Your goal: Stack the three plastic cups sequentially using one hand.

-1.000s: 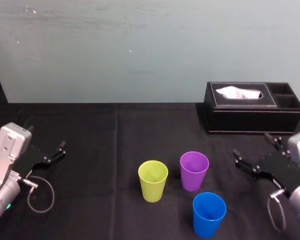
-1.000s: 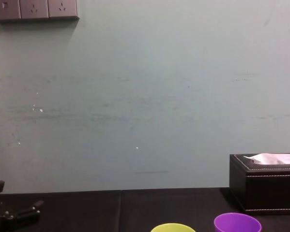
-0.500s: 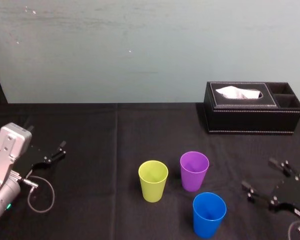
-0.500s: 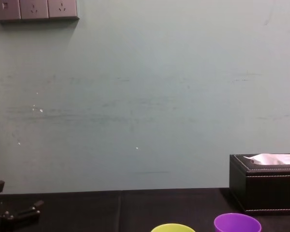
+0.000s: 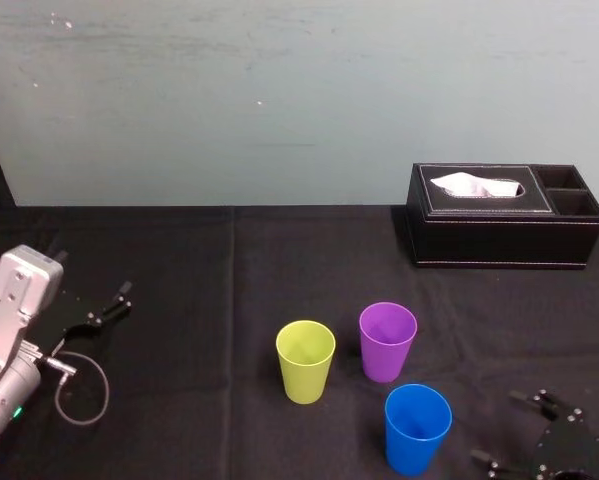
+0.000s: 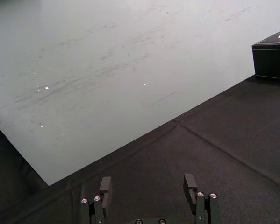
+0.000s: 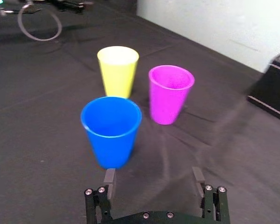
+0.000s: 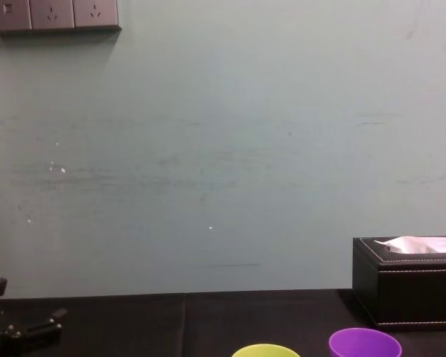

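Three upright cups stand on the black cloth: a yellow-green cup [image 5: 305, 360], a purple cup [image 5: 387, 341] just to its right, and a blue cup [image 5: 417, 428] nearest me. My right gripper [image 5: 506, 430] is low at the near right, a little to the right of the blue cup, open and empty. Its wrist view shows the blue cup [image 7: 111, 129] just ahead of the right gripper [image 7: 154, 176], slightly off to one side, with the yellow-green cup [image 7: 118, 70] and purple cup [image 7: 170, 93] behind. My left gripper [image 5: 107, 305] rests parked at the far left, open.
A black tissue box [image 5: 504, 228] stands at the back right against the pale wall. A grey cable loop [image 5: 79, 390] hangs beside the left arm. Bare black cloth [image 5: 209, 300] lies between the left arm and the cups.
My right gripper has drawn back toward the table's near edge and dropped lower, ending beside the blue cup, still open. The cups and the left arm have not moved.
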Robot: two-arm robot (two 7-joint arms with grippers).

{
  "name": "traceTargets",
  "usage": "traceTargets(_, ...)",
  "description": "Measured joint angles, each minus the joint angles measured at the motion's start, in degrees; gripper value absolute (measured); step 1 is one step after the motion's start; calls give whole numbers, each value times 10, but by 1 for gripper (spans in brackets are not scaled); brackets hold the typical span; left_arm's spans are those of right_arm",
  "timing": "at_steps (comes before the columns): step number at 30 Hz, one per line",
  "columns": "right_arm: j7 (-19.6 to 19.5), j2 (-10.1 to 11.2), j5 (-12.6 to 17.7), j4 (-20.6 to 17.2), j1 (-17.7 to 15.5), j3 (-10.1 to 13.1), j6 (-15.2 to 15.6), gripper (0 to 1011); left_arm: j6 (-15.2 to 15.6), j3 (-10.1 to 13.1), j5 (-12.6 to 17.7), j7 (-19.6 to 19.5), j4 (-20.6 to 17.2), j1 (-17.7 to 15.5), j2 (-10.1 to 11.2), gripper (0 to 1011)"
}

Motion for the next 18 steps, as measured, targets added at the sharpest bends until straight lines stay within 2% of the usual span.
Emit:
traceTargets(7, 22, -19, -28, -1, 22, -22, 11, 1004, 0, 0, 0, 0, 0, 0, 0, 1000)
traceTargets(18, 40, -48, -52, 3, 40, -36, 21, 1004, 0, 0, 0, 0, 0, 0, 0, 1000)
